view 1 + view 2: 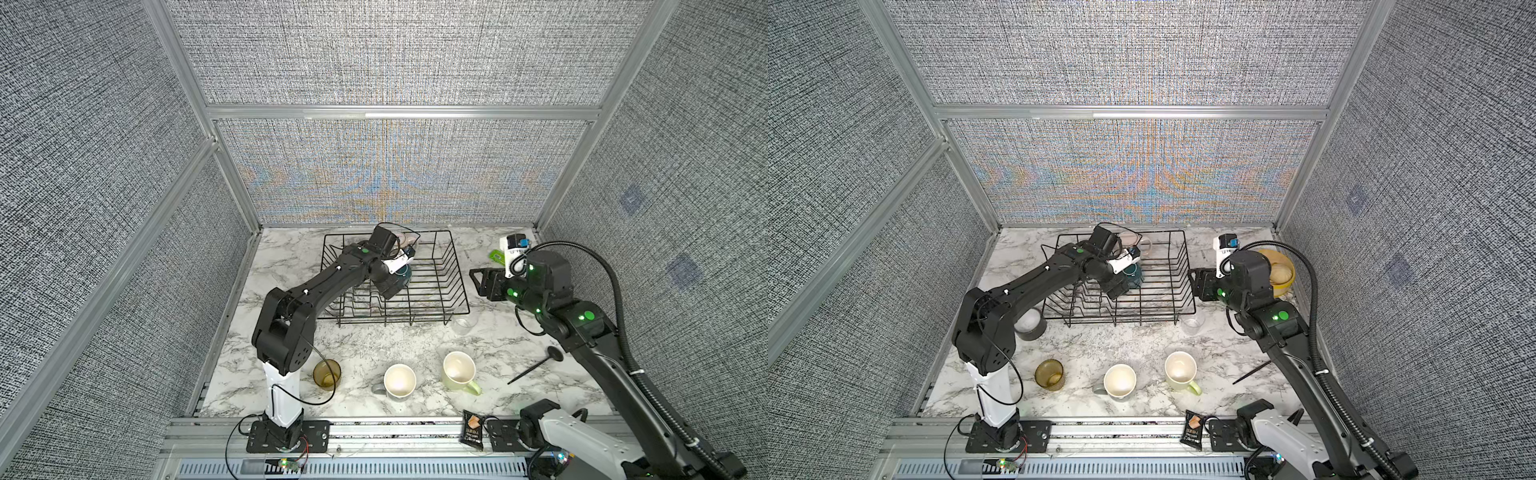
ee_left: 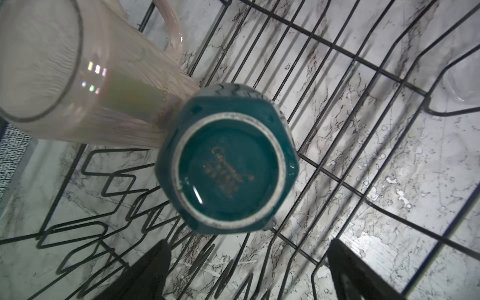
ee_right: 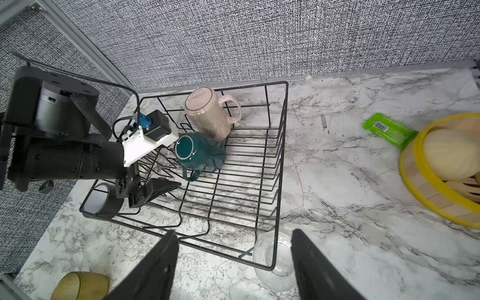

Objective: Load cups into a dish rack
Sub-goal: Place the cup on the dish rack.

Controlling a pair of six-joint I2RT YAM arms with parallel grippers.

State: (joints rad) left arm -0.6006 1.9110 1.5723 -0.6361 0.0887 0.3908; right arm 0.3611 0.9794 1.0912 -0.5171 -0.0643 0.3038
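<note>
Two cups are loaded: the dark teal mug [image 2: 228,166] is set upturned just beneath the left claw [image 2: 249,246], whose jaws are spread clear of it, with the tall pale pink mug [image 3: 207,114] just beyond, both inside the dish rack [image 3: 282,145]. The amber glass tumbler [image 1: 327,374], grey mug [image 1: 400,381] and pale green mug [image 1: 459,371] are left on the desk [image 3: 350,181], well behind that claw. The small clear glass [image 3: 275,259] is seen below the spread, empty right claw [image 3: 233,233]. The teal mug's stamped base is shown by the left wrist view, and the yellow bowl [image 3: 410,187] by the right wrist view.
</note>
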